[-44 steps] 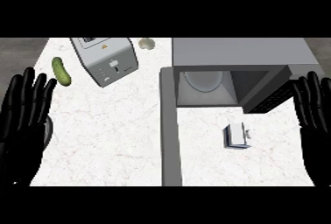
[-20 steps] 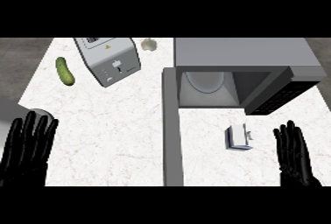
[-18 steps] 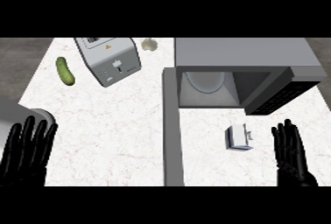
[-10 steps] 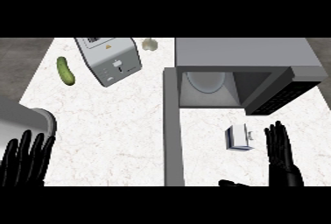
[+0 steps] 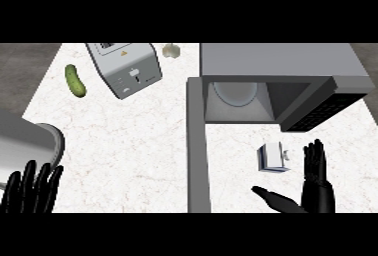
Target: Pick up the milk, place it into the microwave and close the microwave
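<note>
The milk (image 5: 274, 157), a small white and grey carton, stands on the counter in front of the microwave (image 5: 280, 82), whose door (image 5: 322, 106) hangs open at the left, showing the turntable inside. My right hand (image 5: 314, 185) is open just right of the carton, fingers straight and pointing up, thumb spread out to the left below the carton; it does not touch the milk. At the lower left edge my left hand (image 5: 29, 192) is open, fingers up.
A toaster (image 5: 124, 67) lies at the back left, a green cucumber (image 5: 75, 80) left of it, and a small pale object (image 5: 171, 50) at the back. A grey pot (image 5: 26, 147) sits at the left edge. The open microwave door, seen as a grey strip (image 5: 197, 150), runs down over the counter.
Both hands have sunk toward the lower edge. The right hand moved left, closer to the milk, and its thumb has come into view. The pot has come into view at the left.
</note>
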Robot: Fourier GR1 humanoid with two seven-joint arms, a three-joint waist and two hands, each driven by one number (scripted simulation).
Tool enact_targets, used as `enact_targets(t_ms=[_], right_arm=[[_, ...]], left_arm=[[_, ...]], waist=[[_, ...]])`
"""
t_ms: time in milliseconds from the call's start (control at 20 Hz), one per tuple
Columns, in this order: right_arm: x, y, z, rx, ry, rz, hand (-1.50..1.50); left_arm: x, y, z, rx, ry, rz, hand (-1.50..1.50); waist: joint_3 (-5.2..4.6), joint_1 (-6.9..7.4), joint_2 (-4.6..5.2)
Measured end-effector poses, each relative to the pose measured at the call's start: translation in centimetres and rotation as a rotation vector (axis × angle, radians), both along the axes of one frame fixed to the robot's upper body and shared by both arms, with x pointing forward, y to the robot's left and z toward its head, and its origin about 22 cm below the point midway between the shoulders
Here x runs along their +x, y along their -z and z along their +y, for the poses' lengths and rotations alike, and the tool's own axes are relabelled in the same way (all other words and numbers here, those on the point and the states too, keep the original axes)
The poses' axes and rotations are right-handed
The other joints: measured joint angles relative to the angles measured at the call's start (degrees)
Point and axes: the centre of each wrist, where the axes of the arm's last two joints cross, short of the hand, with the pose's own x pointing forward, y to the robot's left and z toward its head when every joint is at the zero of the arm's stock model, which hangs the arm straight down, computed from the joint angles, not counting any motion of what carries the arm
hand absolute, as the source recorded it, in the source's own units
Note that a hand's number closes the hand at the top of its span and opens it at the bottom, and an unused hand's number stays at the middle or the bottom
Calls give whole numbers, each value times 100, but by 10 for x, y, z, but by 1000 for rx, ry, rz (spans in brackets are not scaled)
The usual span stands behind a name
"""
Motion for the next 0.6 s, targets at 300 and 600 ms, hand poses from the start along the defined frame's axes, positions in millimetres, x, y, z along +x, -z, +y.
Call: enact_targets(t_ms=[300,600], right_arm=[[4,34,-17,-14,28,22,-150],[2,64,-31,-28,29,31,-150]], left_arm=[[-9,0,2,-8,3,6,-150],[-21,1,3,-8,6,-2,-150]], waist=[[1,3,1],[2,10,0]])
